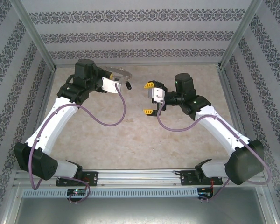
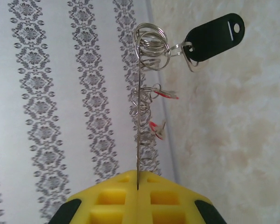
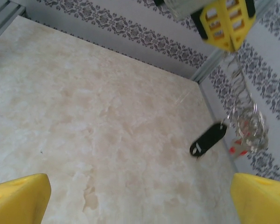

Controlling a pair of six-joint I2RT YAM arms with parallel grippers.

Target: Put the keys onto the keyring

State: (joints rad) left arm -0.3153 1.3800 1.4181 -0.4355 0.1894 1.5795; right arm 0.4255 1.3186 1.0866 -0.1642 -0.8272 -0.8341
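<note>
My left gripper is shut on the keyring, a thin wire loop seen edge-on that rises straight out from between the yellow fingers. Small rings and two red-headed keys hang along the wire, and a black oval tag dangles at its far end. From above, the left gripper holds the keyring over the back of the table, with the black tag beside it. My right gripper stands open a little to the right, facing the ring with nothing in it. Its wrist view shows the keyring hanging.
The marbled beige table is closed in by patterned walls at the back and sides. Purple cables loop from both arms over the table's middle. A metal rail runs along the near edge.
</note>
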